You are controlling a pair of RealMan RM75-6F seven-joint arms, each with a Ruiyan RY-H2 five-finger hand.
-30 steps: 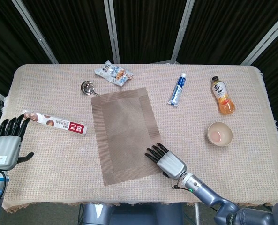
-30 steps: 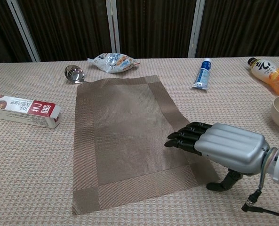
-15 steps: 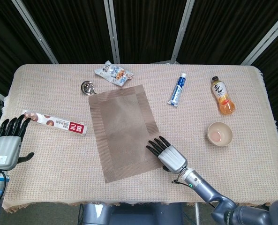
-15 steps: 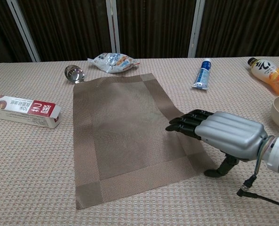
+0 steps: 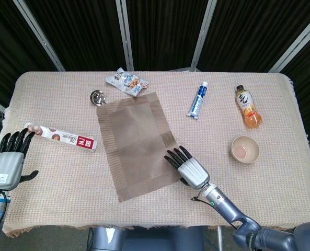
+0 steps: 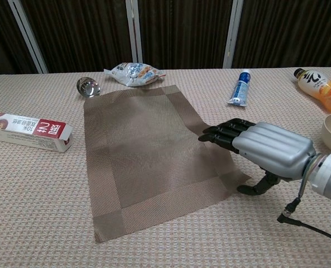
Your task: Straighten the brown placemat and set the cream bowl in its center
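On the worktop: placemat [image 5: 135, 143] askew
Right robot hand [image 5: 188, 170]: flat, fingers spread, pressing placemat's right edge
Bowl [image 5: 245, 149]: far right

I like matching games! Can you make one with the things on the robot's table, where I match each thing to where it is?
Things:
1. cream bowl
2. right hand
3. spoon
4. drink bottle

Places:
A. fingers resting on the right edge of the brown placemat
B. by the placemat's far left corner, near the snack bag
C. lying on the far right part of the table, beyond the bowl
D. on the cloth to the right of the placemat, apart from it

Pairs: 1-D, 2-A, 3-B, 4-C
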